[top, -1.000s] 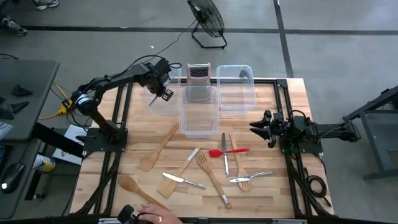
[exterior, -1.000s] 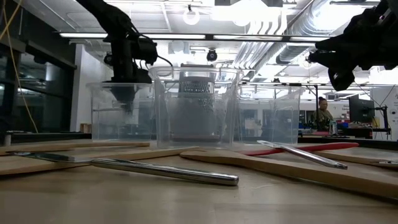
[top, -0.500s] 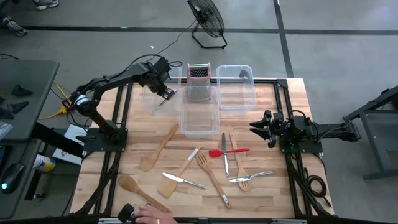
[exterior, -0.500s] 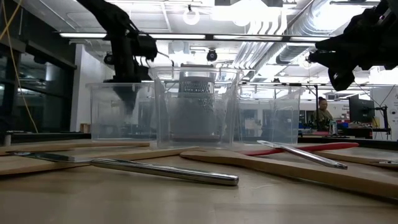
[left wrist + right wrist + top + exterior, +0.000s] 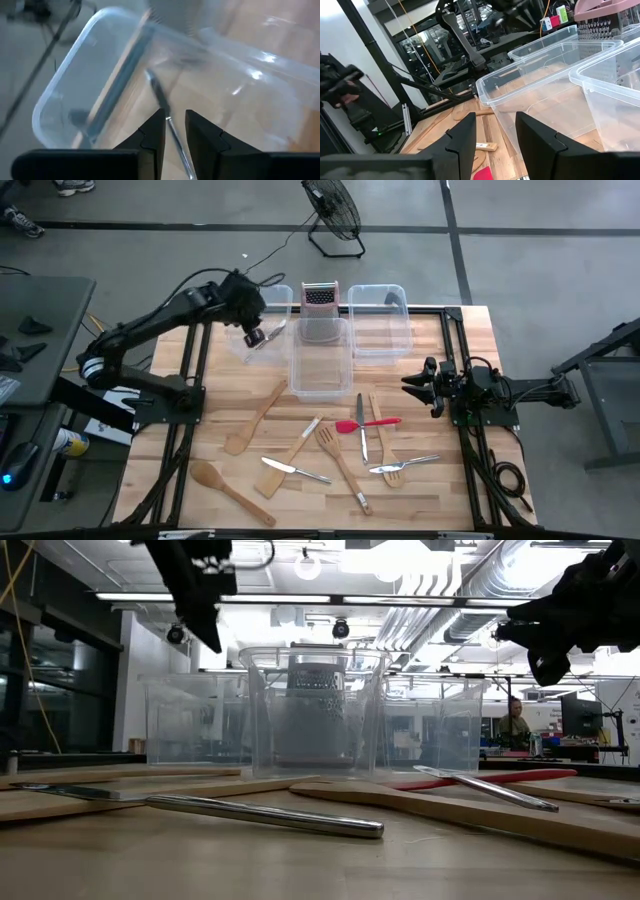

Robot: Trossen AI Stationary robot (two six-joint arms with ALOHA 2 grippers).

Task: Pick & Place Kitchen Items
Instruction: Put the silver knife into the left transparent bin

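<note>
My left gripper (image 5: 255, 337) hangs above the left clear bin (image 5: 241, 330), its fingers a narrow gap apart (image 5: 175, 125) with nothing between them. Below it a silver utensil (image 5: 159, 95) lies flat on that bin's floor (image 5: 274, 331). Several kitchen items lie flat on the table's near half: wooden spatulas (image 5: 256, 418), a wooden spoon (image 5: 228, 488), a wooden fork (image 5: 338, 458), silver knives (image 5: 360, 426), a silver fork (image 5: 404, 466) and a red-headed spatula (image 5: 366, 423). My right gripper (image 5: 412, 380) waits open at the table's right side (image 5: 495, 127).
A middle bin (image 5: 292, 370) and a right bin (image 5: 408, 320) stand beside the left one, with a metal grater (image 5: 320, 298) behind the middle bin. In the low view a knife (image 5: 262, 813) lies in front of the bins. A fan stands on the floor beyond the table.
My left gripper has risen out of the left bin, drawn back a little toward the table's left edge and rolled about its own axis. The silver utensil that stuck out below its fingers now lies in the bin. A person's hand at the near edge has gone out of view.
</note>
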